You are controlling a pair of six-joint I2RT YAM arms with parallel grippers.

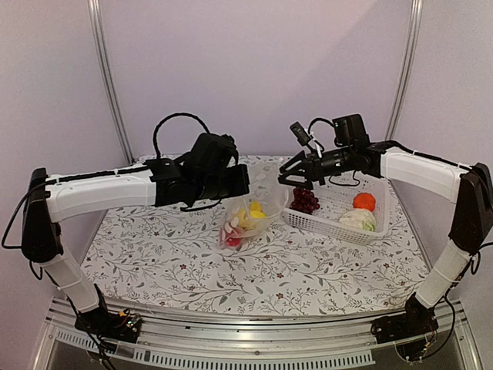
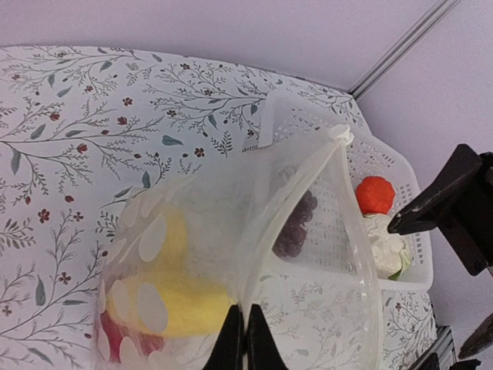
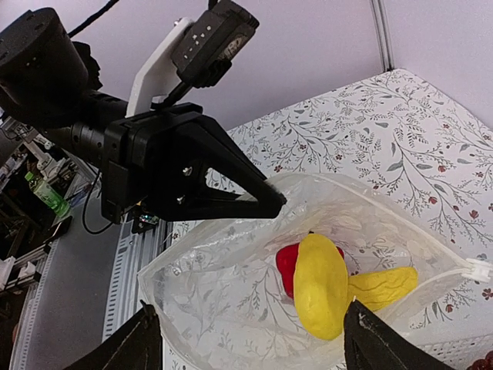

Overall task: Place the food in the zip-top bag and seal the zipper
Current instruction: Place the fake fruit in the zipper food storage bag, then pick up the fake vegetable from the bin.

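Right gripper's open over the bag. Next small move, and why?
Probably swing the right gripper over the white basket toward the grape bunch. It is open and empty, the yellow pieces and red pepper lie in the zip-top bag, the left gripper pinches its rim open, and the orange fruit and cabbage also wait.

the top external camera looks down over the whole table (image 1: 154, 262) from high behind its near edge. each wrist camera faces forward at close range. all three share the zip-top bag (image 1: 268, 202).
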